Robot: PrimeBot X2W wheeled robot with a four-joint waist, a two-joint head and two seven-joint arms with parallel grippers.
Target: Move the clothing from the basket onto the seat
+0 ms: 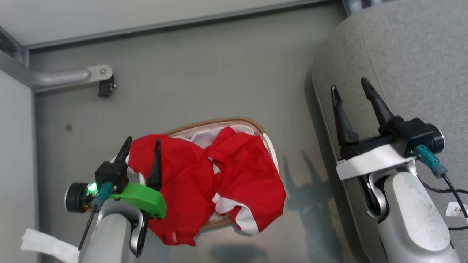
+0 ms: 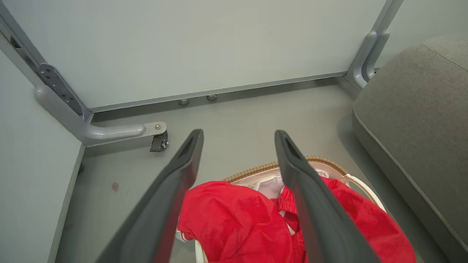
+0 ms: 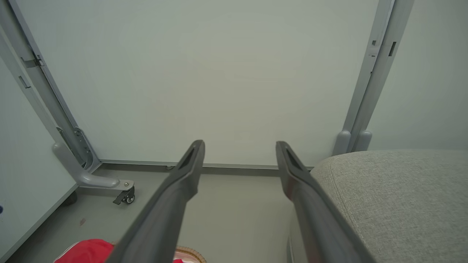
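- The robot's left hand (image 1: 143, 140) hung over the left edge of the red clothing (image 1: 182, 175), its two dark fingers spread wide and nothing caught between them.
- Whether those fingers (image 1: 156, 164) brushed the fabric could not be told. In the left wrist view the red cloth (image 2: 230, 223) lay between and beneath them, and their tips reached past it toward the basket's far rim.
- The right hand (image 1: 348, 84) was likewise released and empty. It was poised over the rounded edge of the grey upholstered seat (image 1: 402, 54), well apart from the basket.
- In the right wrist view the right hand's fingers (image 3: 182, 182) pointed toward a pale wall panel (image 3: 219, 73), with the seat cushion (image 3: 402, 197) at the right.
- Both garments were in the basket (image 1: 219, 120), heaped above its brown woven rim. One lay to the left; the other (image 1: 248, 171), showing white panels, spilled over the right side.
- The lower folds draped past the basket's near edge.
- A patch of white liner (image 1: 203, 138) showed between the garments at the far end of the basket.
- The basket stood on the grey floor (image 1: 201, 65) just left of the seat, with a strip of bare floor between the two.
- A grey metal frame leg (image 1: 62, 77) with a black caster (image 1: 106, 87) stood on the floor beyond the basket, to the left.
- No clothing lay on the seat.
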